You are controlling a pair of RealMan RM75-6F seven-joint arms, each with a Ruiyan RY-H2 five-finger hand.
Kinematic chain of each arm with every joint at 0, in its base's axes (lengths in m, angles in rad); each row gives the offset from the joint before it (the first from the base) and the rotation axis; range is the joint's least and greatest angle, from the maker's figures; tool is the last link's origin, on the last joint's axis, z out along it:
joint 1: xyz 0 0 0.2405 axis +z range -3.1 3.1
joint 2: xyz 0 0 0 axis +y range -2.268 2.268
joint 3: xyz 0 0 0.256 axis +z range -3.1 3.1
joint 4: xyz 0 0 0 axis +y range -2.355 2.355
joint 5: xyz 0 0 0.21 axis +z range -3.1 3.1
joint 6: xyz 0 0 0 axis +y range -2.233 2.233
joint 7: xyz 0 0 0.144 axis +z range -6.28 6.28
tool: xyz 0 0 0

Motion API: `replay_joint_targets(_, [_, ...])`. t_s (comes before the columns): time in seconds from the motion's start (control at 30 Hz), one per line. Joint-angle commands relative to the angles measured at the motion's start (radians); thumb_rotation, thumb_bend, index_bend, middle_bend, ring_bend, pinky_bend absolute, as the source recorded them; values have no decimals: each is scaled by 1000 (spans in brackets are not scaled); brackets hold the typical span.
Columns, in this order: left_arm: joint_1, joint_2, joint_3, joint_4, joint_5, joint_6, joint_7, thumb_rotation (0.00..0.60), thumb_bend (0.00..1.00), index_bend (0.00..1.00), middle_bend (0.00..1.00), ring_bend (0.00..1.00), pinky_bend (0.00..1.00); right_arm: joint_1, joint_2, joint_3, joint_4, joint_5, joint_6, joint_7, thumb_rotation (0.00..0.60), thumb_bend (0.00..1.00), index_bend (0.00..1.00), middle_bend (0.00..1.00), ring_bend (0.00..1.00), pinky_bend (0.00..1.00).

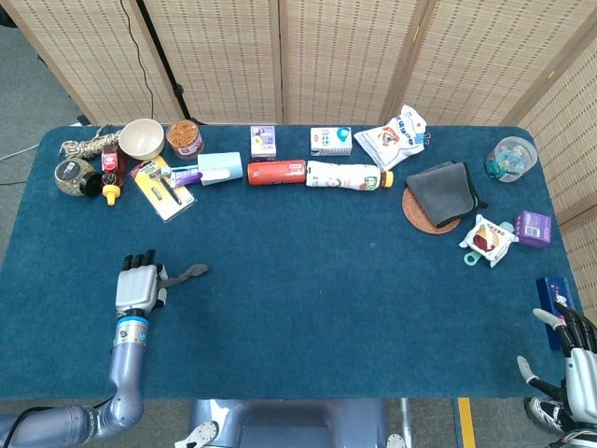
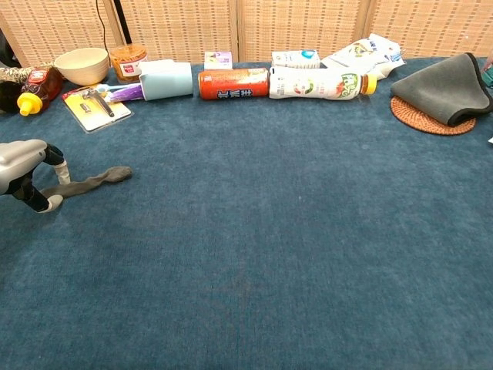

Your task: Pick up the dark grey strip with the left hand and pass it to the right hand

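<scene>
A: Where is the dark grey strip [image 2: 86, 183]?

B: At the left of both frames, lying on the blue table cover [image 1: 308, 280]. In the chest view it runs from the left hand [image 2: 23, 171] out toward the right, its far end resting flat on the cloth.

A: Does the left hand have it?

B: Its fingertips [image 2: 51, 203] are down at the near end of the strip, one on each side, so it looks pinched there. In the head view the hand [image 1: 136, 286] sits palm down at lower left, with the strip [image 1: 189, 273] sticking out to its right.

A: And the right hand?

B: Only in the head view, at the bottom right corner [image 1: 571, 359]. Its fingers are spread and it holds nothing. It is well apart from the strip, at the opposite side of the frame.

A: What else is on the table?

B: A row along the top edge. At upper left a bowl [image 1: 141, 138], a jar with an orange lid [image 1: 185, 138], and a pale blue cup [image 2: 166, 80] on its side. Toward the middle a red can [image 2: 233, 83] lies end to end with a white bottle [image 2: 322, 83]. At upper right a grey cloth [image 2: 445, 89] rests on a round woven mat [image 2: 420, 119].
</scene>
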Motion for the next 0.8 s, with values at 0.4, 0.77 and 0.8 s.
replay_joint_targets(0.4, [3, 21, 15, -6, 21, 5, -1, 600, 570, 595, 155, 121, 48, -1, 1, 2, -3, -6, 5, 1, 600, 307, 215, 105, 31, 0])
replay_joint_targets(0.77, [15, 40, 32, 8, 50, -2, -23, 600, 590, 631, 170, 131, 48, 1, 2, 1, -13, -15, 6, -5, 600, 306, 213, 109, 33, 0])
replay_joint_targets(0.8, [16, 41, 31, 8, 55, -2, -27, 600, 590, 634, 171, 132, 48, 1, 2, 2, -13, -14, 7, -5, 600, 306, 213, 110, 33, 0])
